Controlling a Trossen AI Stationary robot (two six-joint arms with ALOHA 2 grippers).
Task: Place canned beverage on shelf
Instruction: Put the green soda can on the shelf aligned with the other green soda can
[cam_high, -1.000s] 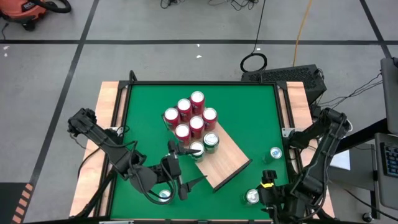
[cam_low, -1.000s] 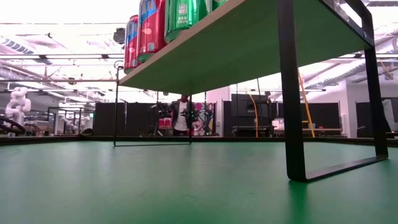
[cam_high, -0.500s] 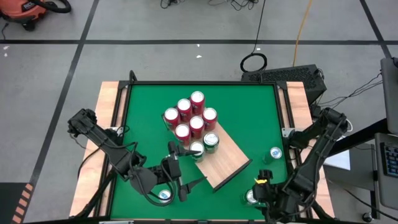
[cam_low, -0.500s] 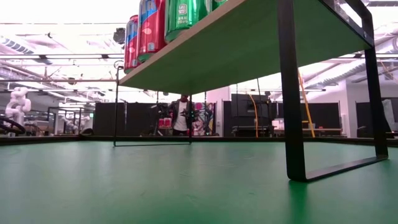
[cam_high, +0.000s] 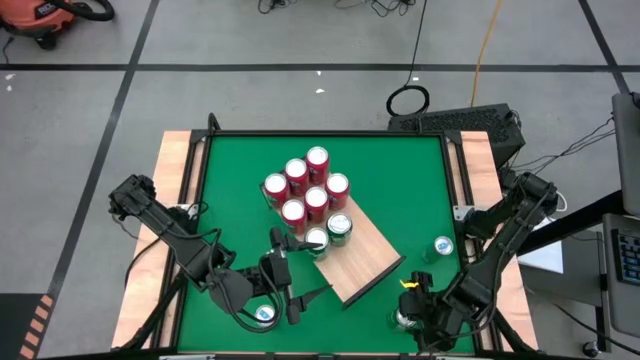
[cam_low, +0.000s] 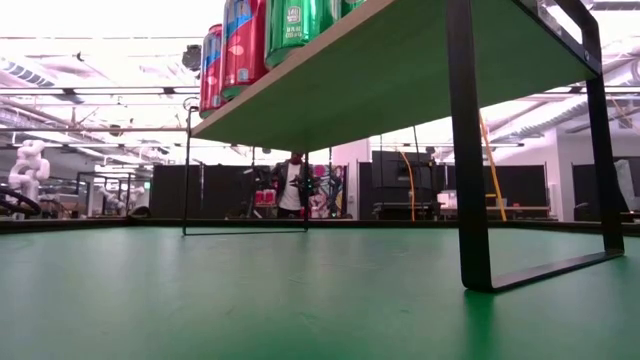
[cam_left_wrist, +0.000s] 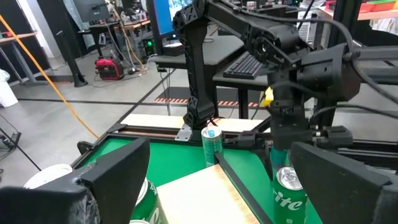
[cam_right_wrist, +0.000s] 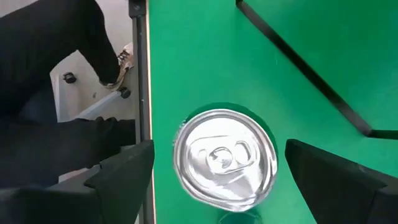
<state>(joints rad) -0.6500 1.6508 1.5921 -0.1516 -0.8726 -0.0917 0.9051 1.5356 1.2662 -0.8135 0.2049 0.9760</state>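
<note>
I've got the green aluminium can with the silver top (cam_right_wrist: 225, 160) standing upright on the green table (cam_high: 390, 190), near the front right corner, just off the shelf's corner. My right gripper (cam_high: 410, 312) hangs directly above it, fingers spread wide, 1 on each side of the lid, nothing held. A second green can (cam_high: 443, 246) stands apart, near the table's right edge. The light wood-grain shelf with thin dark legs (cam_high: 362, 258) sits mid-table, turned at an angle. I count 6 red cans (cam_high: 306, 187) clustered at its far end and 2 green cans (cam_high: 330, 233) just beside them. My left gripper (cam_high: 305, 268) waits high by the shelf's front left edge, fingers wide apart and empty, with another green can (cam_high: 263, 313) below the arm.
</note>
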